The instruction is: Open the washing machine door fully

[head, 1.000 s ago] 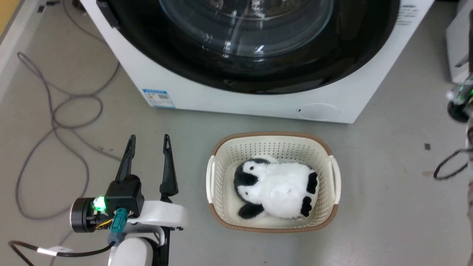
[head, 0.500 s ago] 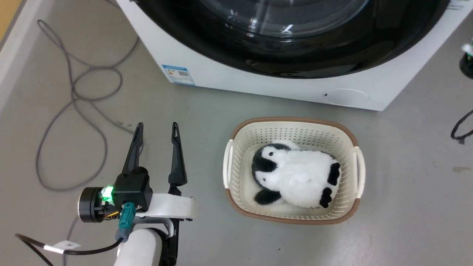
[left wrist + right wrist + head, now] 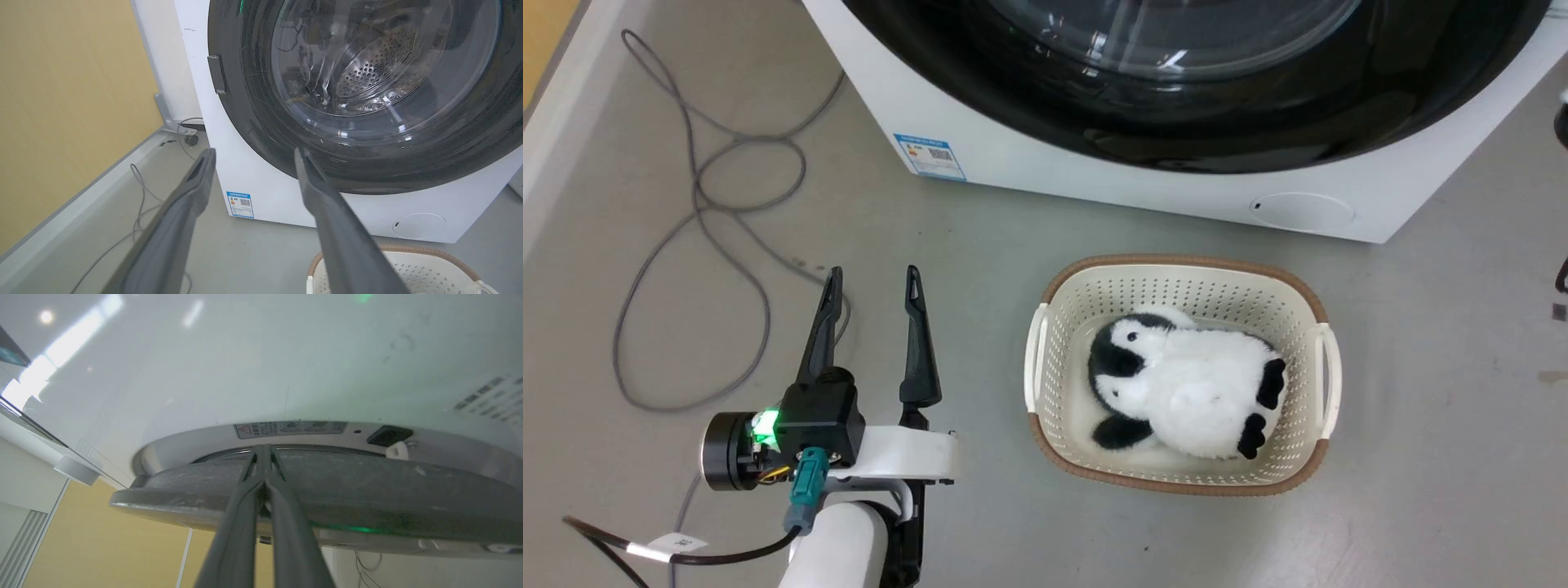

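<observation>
The washing machine door (image 3: 1217, 122) spans the top of the head view, with a glossy black rim around bulging clear glass. In the left wrist view the door (image 3: 261, 122) faces me, with the steel drum visible through the glass. My left gripper (image 3: 874, 273) hovers open over the floor, left of the basket and short of the machine; it also appears in its own wrist view (image 3: 255, 151). In the right wrist view my right gripper (image 3: 263, 448) is shut. Its tips sit in the gap between the door's dark grey edge (image 3: 367, 494) and the white machine front (image 3: 261, 375).
A cream basket (image 3: 1045, 351) with a brown rim holds a black-and-white plush penguin (image 3: 1184, 388) on the floor before the machine. A grey cable (image 3: 694, 204) loops over the floor at the left. A small round white service flap (image 3: 1303, 211) sits low on the machine front.
The head camera has shifted, so machine and basket slid right and up in the picture. My left gripper stays open in the same pose. The right arm's wrist has slid off the right edge.
</observation>
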